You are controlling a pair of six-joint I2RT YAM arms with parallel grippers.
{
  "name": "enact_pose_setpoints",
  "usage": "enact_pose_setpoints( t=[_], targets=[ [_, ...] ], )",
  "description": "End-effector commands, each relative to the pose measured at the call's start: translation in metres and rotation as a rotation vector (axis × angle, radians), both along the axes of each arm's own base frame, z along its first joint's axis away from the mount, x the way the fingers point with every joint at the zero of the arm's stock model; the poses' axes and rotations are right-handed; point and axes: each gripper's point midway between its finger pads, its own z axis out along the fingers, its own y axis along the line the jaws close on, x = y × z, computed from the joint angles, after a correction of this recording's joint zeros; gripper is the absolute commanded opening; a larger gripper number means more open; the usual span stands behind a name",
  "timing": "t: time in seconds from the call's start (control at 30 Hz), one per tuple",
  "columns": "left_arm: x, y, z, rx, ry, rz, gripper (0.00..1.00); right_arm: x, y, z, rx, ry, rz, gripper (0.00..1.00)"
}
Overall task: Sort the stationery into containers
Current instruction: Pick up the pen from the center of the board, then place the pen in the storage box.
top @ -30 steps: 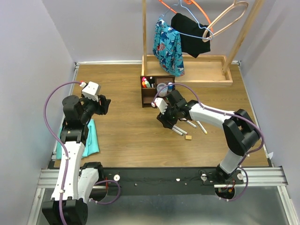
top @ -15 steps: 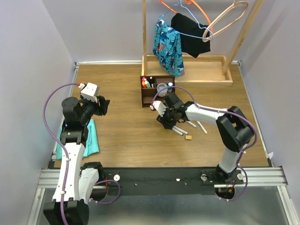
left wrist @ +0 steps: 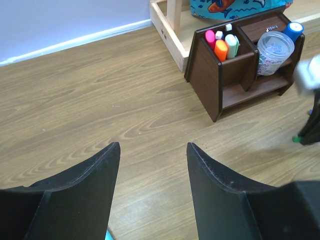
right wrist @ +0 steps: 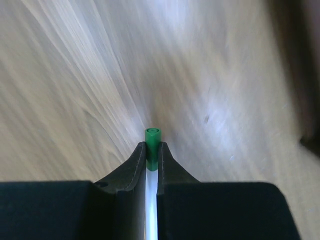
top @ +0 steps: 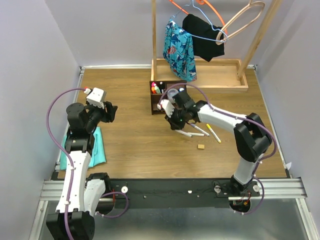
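From above, my right gripper [top: 176, 122] sits at the centre of the frame, just below and right of the small dark brown wooden desk organizer [top: 159, 102], tipped down toward the wooden surface [top: 130, 135]. To its right lie a thin white marker with a yellow cap [top: 214, 133] and a tiny tan eraser [top: 201, 146], both loose on the surface and not yet sorted. My left gripper [top: 109, 112] hangs at the left of the frame, well apart from all of this.

In the left wrist view, my left jaws stand apart with only bare wood between them; they hold and touch nothing. The organizer [left wrist: 220, 75] is at the upper right. Stubby pink, orange and pale-green highlighters [left wrist: 221, 49] stand in its rear left compartment, and a small clear round tub [left wrist: 272, 47] sits in the one beside it.

In the right wrist view, my right jaws are clenched on a thin white marker with a green cap [right wrist: 152, 136]. The cap pokes out past the fingertips at the centre of the frame, over blurred wood.

I judge the step in hand to be picking up this marker. The next move calls for lifting it clear, carrying it to the organizer and lowering it into an open compartment. The grip sits near the cap end, so the long body could swing.
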Motion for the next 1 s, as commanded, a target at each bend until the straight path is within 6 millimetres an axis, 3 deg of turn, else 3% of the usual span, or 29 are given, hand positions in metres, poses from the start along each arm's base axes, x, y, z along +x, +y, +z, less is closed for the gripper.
enact_pose_setpoints(
  t=[0.0, 0.03, 0.13, 0.17, 0.27, 0.33, 0.37, 0.43, 0.47, 0.5, 0.57, 0.63, 0.67, 0.7, 0.73, 0.8, 0.83, 0.9, 0.97],
  targets=[
    [0.005, -0.003, 0.002, -0.002, -0.006, -0.03, 0.65, 0.001, 0.064, 0.119, 0.338, 0.01, 0.068, 0.04],
    [0.005, -0.005, 0.004, -0.004, -0.008, -0.042, 0.65, -0.001, 0.079, 0.152, 0.431, 0.008, 0.112, 0.03],
    [0.007, -0.008, 0.0, -0.012, 0.015, -0.06, 0.65, 0.003, 0.1, 0.208, 0.587, -0.023, 0.123, 0.01],
    [0.008, -0.009, -0.001, -0.013, 0.021, -0.069, 0.65, 0.013, 0.109, 0.235, 0.654, -0.084, 0.122, 0.01],
    [0.009, -0.01, -0.001, -0.011, 0.033, -0.076, 0.65, 0.034, 0.118, 0.281, 0.775, -0.242, 0.128, 0.01],
    [0.008, -0.01, -0.003, -0.001, 0.044, -0.08, 0.65, 0.044, 0.119, 0.299, 0.829, -0.342, 0.127, 0.01],
    [0.009, -0.009, 0.0, 0.003, 0.044, -0.081, 0.65, 0.05, 0.12, 0.321, 0.884, -0.446, 0.147, 0.01],
    [0.008, -0.008, -0.002, 0.009, 0.062, -0.077, 0.65, 0.062, 0.116, 0.317, 0.899, -0.517, 0.117, 0.01],
    [0.008, -0.007, 0.001, 0.022, 0.056, -0.078, 0.65, 0.07, 0.114, 0.332, 0.951, -0.596, 0.115, 0.01],
    [0.007, -0.007, -0.001, 0.03, 0.063, -0.077, 0.65, 0.075, 0.112, 0.316, 0.945, -0.601, 0.105, 0.01],
    [0.007, -0.005, 0.001, 0.047, 0.065, -0.077, 0.65, 0.092, 0.107, 0.319, 0.966, -0.707, 0.075, 0.0],
    [0.005, -0.003, -0.001, 0.067, 0.084, -0.074, 0.65, 0.11, 0.105, 0.301, 0.961, -0.728, 0.031, 0.01],
    [0.006, -0.003, 0.0, 0.073, 0.086, -0.075, 0.65, 0.12, 0.1, 0.305, 0.976, -0.766, 0.013, 0.01],
    [0.004, -0.002, -0.001, 0.084, 0.091, -0.077, 0.65, 0.131, 0.103, 0.29, 0.971, -0.752, -0.004, 0.01],
    [0.005, -0.002, -0.002, 0.086, 0.098, -0.076, 0.65, 0.139, 0.1, 0.29, 0.975, -0.772, -0.027, 0.01],
    [0.006, -0.001, -0.006, 0.087, 0.112, -0.078, 0.65, 0.15, 0.096, 0.29, 0.992, -0.815, -0.039, 0.0],
    [0.007, -0.002, -0.006, 0.084, 0.113, -0.079, 0.65, 0.158, 0.097, 0.277, 0.981, -0.808, -0.044, 0.01],
    [0.008, -0.002, -0.011, 0.081, 0.124, -0.079, 0.65, 0.167, 0.094, 0.275, 0.987, -0.824, -0.057, 0.01],
    [0.01, -0.001, -0.016, 0.081, 0.139, -0.078, 0.65, 0.175, 0.094, 0.262, 0.977, -0.814, -0.062, 0.01]
  ],
)
